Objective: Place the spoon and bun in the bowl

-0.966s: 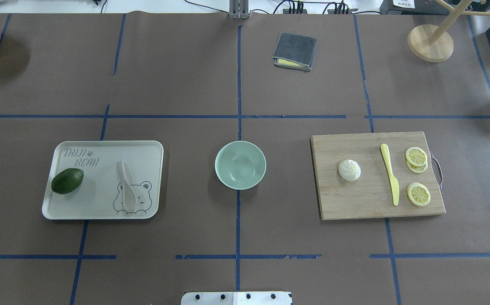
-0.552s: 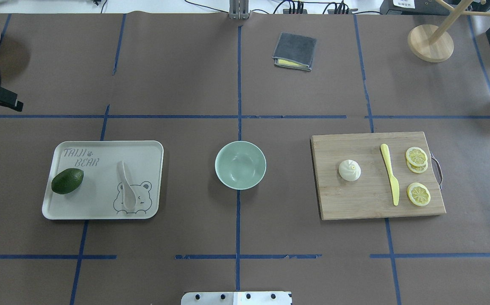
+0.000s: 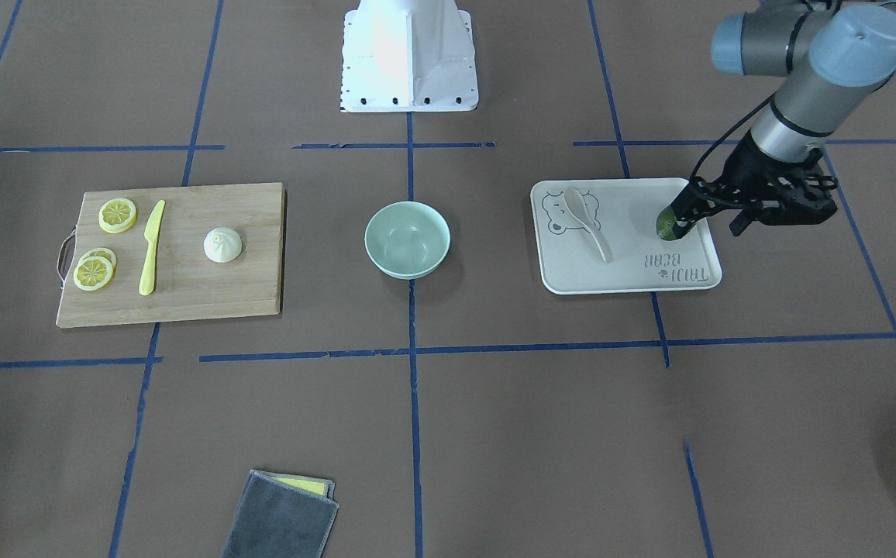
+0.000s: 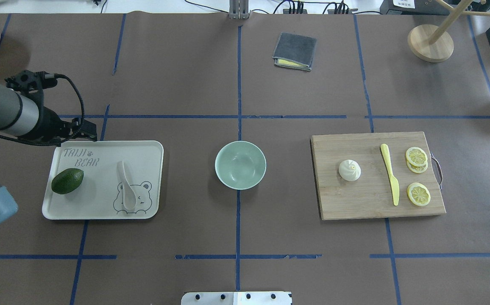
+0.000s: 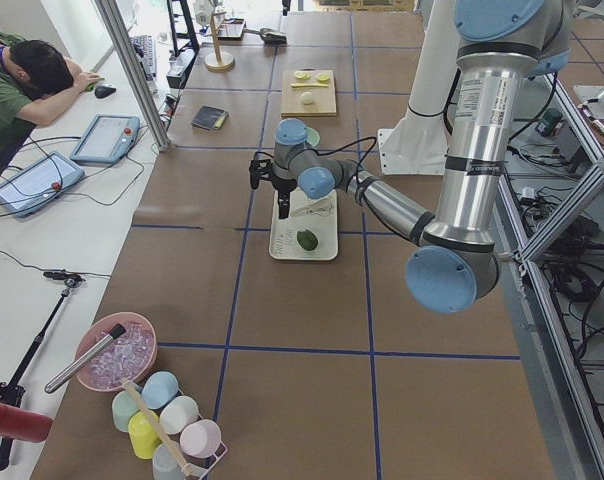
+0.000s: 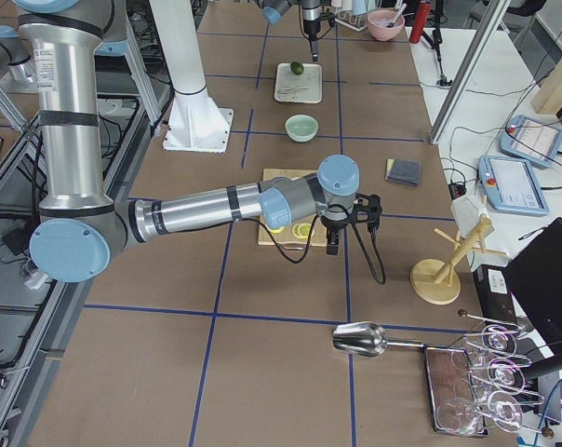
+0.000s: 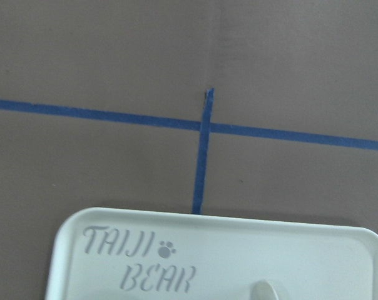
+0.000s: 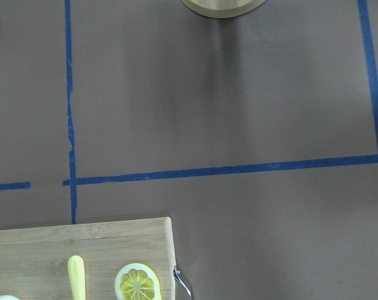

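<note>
On the worktop (image 4: 185,84), the spoon (image 4: 126,186) lies on a bear-printed tray (image 4: 101,212) at left. The bun (image 4: 349,170) sits on a wooden board (image 4: 355,203) at right, with the mint bowl (image 4: 240,164) between them. The left end effector (image 4: 87,132) hovers by the tray's far edge and the right end effector (image 6: 335,244) beyond the board. Both are wide open.
</note>
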Available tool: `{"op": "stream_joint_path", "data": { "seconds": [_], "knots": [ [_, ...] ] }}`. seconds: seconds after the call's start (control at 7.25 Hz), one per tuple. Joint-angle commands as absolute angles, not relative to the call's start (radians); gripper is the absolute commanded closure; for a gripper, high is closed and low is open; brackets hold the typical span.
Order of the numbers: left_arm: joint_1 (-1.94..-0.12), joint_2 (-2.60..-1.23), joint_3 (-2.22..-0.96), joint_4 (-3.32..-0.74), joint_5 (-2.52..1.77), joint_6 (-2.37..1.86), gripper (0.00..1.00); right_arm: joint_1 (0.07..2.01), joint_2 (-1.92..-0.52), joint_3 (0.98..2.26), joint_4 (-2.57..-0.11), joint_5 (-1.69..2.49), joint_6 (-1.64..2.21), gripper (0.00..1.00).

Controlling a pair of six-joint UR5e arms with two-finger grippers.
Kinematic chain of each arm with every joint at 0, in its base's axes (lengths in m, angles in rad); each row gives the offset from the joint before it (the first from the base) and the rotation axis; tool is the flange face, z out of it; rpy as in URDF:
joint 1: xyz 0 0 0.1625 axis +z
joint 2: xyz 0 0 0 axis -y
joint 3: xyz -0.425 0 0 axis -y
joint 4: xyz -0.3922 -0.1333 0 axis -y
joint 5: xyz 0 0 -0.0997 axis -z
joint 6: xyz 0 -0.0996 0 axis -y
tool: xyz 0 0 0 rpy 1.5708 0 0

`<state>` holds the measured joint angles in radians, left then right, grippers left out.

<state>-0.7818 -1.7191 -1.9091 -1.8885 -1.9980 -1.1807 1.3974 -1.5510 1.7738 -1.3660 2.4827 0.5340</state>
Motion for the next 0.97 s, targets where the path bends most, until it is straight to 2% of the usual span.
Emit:
{"op": "stream_joint_path", "data": {
  "seconds": [0.0,0.55,0.83],
  "knots": [
    [-0.671,-1.771,-1.882,-1.890,-1.913,-1.304,0.00,1.353,-1.548,1.792,-1.328,2.459,0.594,0.00],
    [-0.588,-1.795,-1.812,-1.884,-1.807,-1.338,0.07,1.261,-1.506,1.837,-1.330,2.413,0.720,0.00],
    [-0.577,-1.809,-1.795,-1.884,-1.805,-1.339,0.14,1.235,-1.484,1.848,-1.335,2.401,0.750,0.00]
  ]
}}
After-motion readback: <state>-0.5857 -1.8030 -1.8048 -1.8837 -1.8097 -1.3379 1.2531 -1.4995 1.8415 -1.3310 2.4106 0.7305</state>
